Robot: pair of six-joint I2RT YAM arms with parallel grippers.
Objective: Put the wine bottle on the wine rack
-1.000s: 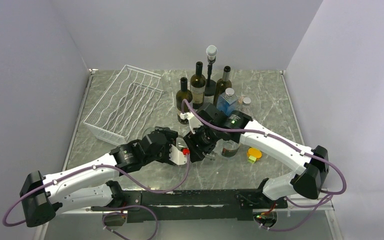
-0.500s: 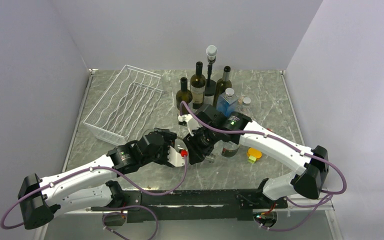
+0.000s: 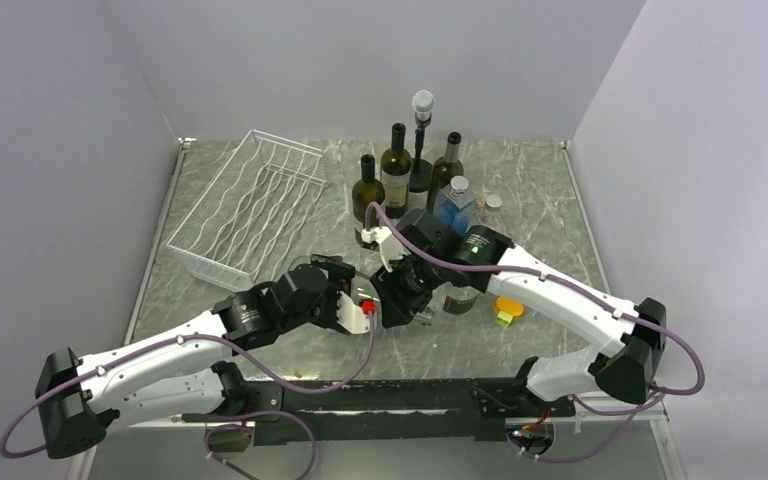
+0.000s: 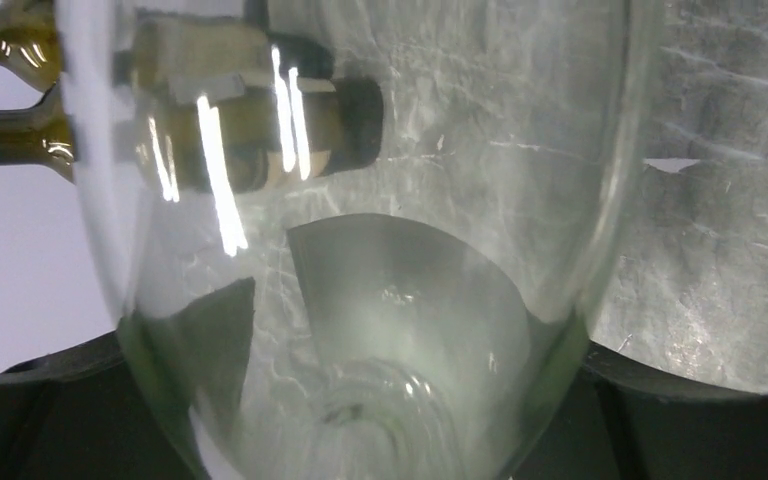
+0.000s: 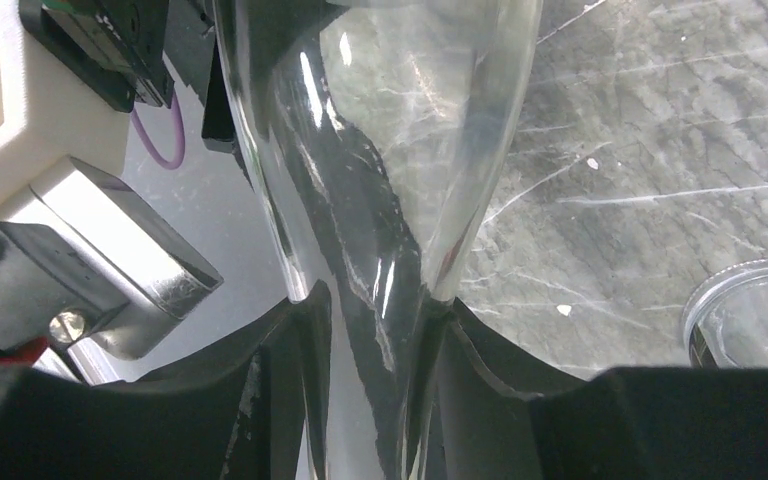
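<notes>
A clear glass wine bottle (image 3: 362, 285) is held between both grippers above the marble table. In the left wrist view its wide body and dimpled base (image 4: 380, 300) fill the frame. My left gripper (image 3: 345, 298) is opening around the body, with dark fingers (image 4: 680, 415) on both sides. My right gripper (image 3: 400, 295) is shut on the narrow neck (image 5: 370, 200), pinched between its fingers (image 5: 280, 360). The white wire wine rack (image 3: 250, 205) stands empty at the back left, apart from the bottle.
Three dark bottles (image 3: 395, 165) stand at the back centre, with a tall bottle with a white stopper (image 3: 421, 120) and a blue bottle (image 3: 454, 205). A clear glass (image 3: 460, 298) and a yellow object (image 3: 507, 305) sit right of the right gripper.
Both grippers have shifted slightly with the bottle between them. The right arm's elbow has swung a little to the right. The rack and standing bottles have not moved.
</notes>
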